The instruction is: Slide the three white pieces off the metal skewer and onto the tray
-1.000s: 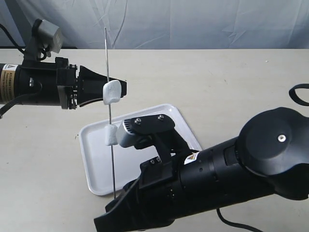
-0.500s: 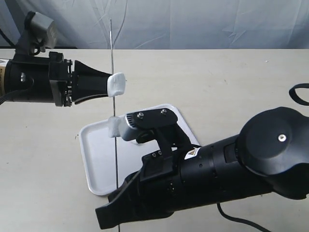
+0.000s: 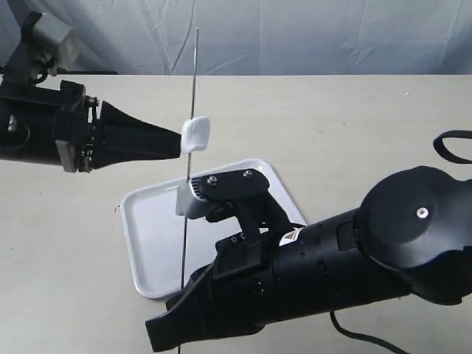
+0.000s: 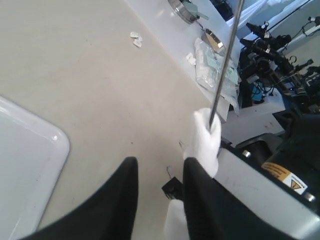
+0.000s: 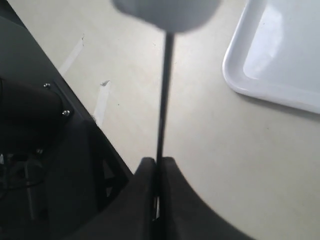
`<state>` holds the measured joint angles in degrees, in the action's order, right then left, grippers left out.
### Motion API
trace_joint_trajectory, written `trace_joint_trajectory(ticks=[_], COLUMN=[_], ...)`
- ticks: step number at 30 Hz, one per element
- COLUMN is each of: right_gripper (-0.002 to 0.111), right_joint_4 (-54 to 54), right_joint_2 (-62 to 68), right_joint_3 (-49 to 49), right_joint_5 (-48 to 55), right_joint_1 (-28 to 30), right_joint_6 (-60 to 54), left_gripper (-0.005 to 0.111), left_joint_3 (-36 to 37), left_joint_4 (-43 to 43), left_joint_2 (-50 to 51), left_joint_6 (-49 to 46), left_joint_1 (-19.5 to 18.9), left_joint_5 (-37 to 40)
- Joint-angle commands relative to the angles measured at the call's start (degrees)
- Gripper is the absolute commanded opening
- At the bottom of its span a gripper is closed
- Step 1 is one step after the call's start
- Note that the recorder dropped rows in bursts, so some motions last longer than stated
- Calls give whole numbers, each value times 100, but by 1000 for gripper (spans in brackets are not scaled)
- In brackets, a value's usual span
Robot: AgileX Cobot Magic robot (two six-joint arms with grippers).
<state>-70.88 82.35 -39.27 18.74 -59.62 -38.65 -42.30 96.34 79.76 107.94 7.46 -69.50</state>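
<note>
The metal skewer [image 3: 190,96] stands almost upright, its top leaning right. My right gripper [image 5: 157,165] is shut on its lower end. Two white pieces show on it. The upper one [image 3: 195,134] sits at the tips of my left gripper [image 3: 179,140]. In the left wrist view that piece [image 4: 207,140] lies just past one fingertip [image 4: 197,167]. The left gripper [image 4: 157,162] stands open, with bare table between its fingers. The lower piece [image 3: 184,199] hangs over the tray [image 3: 147,236], half hidden by the right arm's wrist camera. The right wrist view shows it [image 5: 167,12] above the jaws.
The bulky right arm [image 3: 332,258] covers the tray's near right part. A black cable [image 3: 450,144] lies at the table's right edge. Small white scraps [image 4: 135,39] and a plastic bag [image 4: 212,65] lie toward the table's far edge. A black clip [image 4: 172,187] is on the table.
My left gripper has shifted slightly left, and the upper piece right and slightly up. The skewer's top has swung right. The lower piece has moved right, partly behind the right wrist camera.
</note>
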Motion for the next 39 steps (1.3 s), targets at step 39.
trace_joint_trajectory(ticks=[39], right_gripper=[-1], right_joint_4=[-159], right_joint_2=[17], right_joint_3=[-4], right_joint_5=[-103], right_joint_1=[29], right_joint_6=[-8], left_gripper=[42], left_joint_3=[9], left_joint_4=[-603], left_joint_2=[-126], left_joint_6=[-247], left_joint_1=[16], left_joint_5=[-46])
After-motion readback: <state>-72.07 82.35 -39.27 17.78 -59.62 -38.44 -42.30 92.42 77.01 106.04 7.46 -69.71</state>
